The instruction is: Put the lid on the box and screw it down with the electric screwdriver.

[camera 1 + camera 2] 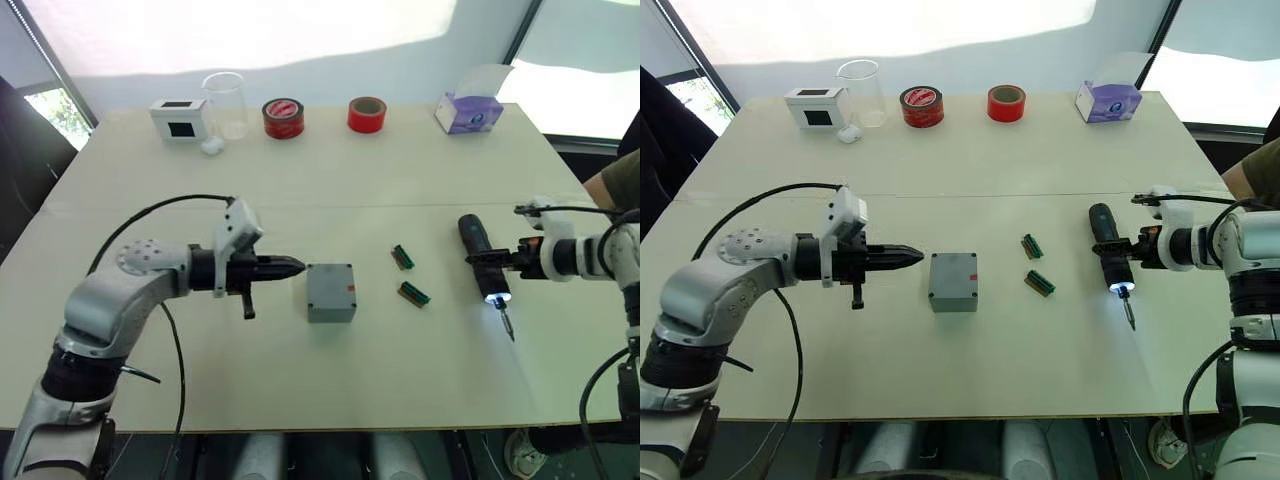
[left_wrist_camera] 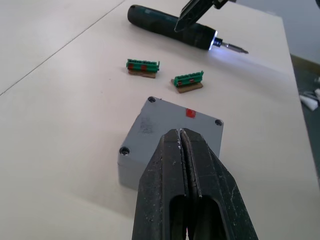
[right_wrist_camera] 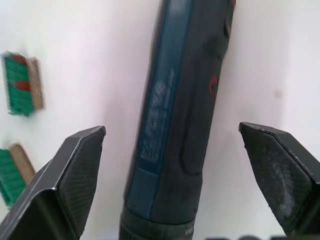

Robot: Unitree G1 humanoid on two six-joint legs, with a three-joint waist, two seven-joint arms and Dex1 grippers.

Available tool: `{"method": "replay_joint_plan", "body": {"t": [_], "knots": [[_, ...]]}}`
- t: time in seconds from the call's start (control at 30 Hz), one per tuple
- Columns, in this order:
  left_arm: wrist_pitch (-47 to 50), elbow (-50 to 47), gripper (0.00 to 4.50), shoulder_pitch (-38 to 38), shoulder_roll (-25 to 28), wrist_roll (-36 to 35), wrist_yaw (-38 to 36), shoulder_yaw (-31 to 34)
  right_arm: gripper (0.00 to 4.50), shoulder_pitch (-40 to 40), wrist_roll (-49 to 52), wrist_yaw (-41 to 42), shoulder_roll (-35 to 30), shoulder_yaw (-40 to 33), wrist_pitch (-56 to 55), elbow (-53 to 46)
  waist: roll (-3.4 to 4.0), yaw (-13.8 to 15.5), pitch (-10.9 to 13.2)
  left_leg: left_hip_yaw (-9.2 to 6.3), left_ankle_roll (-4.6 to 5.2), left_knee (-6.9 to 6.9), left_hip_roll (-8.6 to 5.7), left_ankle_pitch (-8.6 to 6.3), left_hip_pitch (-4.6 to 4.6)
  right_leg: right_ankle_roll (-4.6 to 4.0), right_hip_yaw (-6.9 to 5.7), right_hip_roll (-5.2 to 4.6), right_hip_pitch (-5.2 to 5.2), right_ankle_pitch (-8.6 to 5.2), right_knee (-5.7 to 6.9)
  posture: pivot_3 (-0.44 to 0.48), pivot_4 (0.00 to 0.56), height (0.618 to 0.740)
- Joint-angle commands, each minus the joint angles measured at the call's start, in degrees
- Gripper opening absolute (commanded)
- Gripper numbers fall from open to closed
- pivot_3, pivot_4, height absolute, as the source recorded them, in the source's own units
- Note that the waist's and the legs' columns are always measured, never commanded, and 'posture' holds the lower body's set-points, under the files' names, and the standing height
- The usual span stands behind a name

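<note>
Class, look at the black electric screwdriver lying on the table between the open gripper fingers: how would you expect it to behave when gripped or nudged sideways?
The electric screwdriver is cylindrical and lies flat on the table, so it may roll if nudged. Its body looks rigid and smooth, so the right gripper, fingers open either side, could slip without a firm squeeze.

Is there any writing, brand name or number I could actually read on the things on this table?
None can be read.
Electric screwdriver: a round emblem and lines of print on its barrel, too blurred to read.
Red and black tape roll: pale marks on its side, too small to read.
Purple tissue box: printed pattern, no legible words.
Box: a small red mark and a faint dark patch, no letters readable.
</note>
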Motion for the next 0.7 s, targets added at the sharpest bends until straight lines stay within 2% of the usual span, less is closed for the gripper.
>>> {"method": "replay_joint_plan", "body": {"t": [0.03, 0.1, 0.2, 0.3, 0.37, 0.5, 0.6, 0.7], "knots": [[4.89, -3.88, 0.0, 6.63, 4.1, -5.68, 0.55, 8.37, 4.41, 3.28, 3.07, -3.65, 1.36, -12.66, -3.99, -11.62, 0.01, -0.22, 0.0, 0.02, -0.02, 0.0, 0.0, 0.01, 0.0, 0.0, 0.07, 0.01, -0.04, -0.01, 0.08, 0.0, 0.15, 0.74], [7.52, -5.84, 0.0, 12.38, 6.47, -8.27, 0.36, 11.95, 4.41, 7.59, 8.39, -3.35, 5.01, -20.66, -4.72, -21.41, 0.0, -0.15, 0.01, 0.04, -0.05, -0.03, 0.04, 0.03, 0.01, 0.0, 0.11, 0.04, -0.07, -0.01, 0.1, 0.0, 0.15, 0.74], [9.82, -9.27, 0.0, 19.82, 8.74, -11.13, 0.37, 14.81, 4.41, 15.99, 17.08, -2.38, 10.91, -27.01, -2.1, -35.39, 0.0, 0.15, 0.0, -0.01, 0.0, -0.04, 0.1, -0.01, 0.05, -0.02, 0.12, 0.08, -0.04, -0.02, 0.1, 0.0, 0.15, 0.74], [10.64, -10.86, 0.0, 23.65, 9.16, -13.39, 1.16, 16.26, 4.41, 23.56, 23.0, -2.16, 14.55, -27.82, -0.01, -43.76, -0.03, 1.1, 0.0, -0.07, 0.01, 0.04, 0.08, -0.03, 0.06, -0.02, 0.13, 0.0, 0.06, -0.01, 0.1, 0.0, 0.15, 0.74], [11.5, -10.9, 0.0, 25.29, 8.22, -15.44, 2.57, 17.77, 4.41, 32.54, 25.14, 0.55, 14.8, -24.68, -0.66, -51.04, -0.02, 1.75, -0.01, -0.08, 0.02, 0.14, 0.07, -0.05, 0.08, -0.04, 0.14, -0.05, 0.12, 0.0, 0.12, 0.0, 0.15, 0.74], [10.96, -15.4, 0.0, 31.95, 9.02, -16.11, 2.75, 16.51, 4.41, 49.26, 24.89, 9.5, 8.52, -19.45, -3.58, -58.55, 0.06, 1.41, -0.02, -0.08, 0.05, 0.15, 0.03, -0.09, 0.08, -0.24, 0.14, -0.32, 0.11, -0.11, 0.1, 0.0, 0.15, 0.74], [7.69, -18.56, 0.0, 37.41, 11.62, -12.1, 1.38, 12.66, 4.41, 53.94, 24.95, 13.59, 4.62, -18.55, -6.05, -58.6, -0.02, 0.84, -0.04, 0.03, 0.18, 0.13, -0.03, -0.16, 0.15, -0.28, 0.2, -0.44, 0.14, -0.14, 0.05, 0.0, 0.15, 0.74], [6.47, -18.13, 0.0, 37.83, 11.21, -12.2, 1.94, 11.39, 4.41, 54.78, 24.1, 14.86, 2.8, -17.47, -8.38, -58.27, 0.02, 1.09, -0.1, 0.03, 0.15, 0.14, -0.02, -0.16, 0.26, -0.37, 0.21, -0.44, 0.2, -0.18, 0.07, 0.0, 0.15, 0.74]]}}
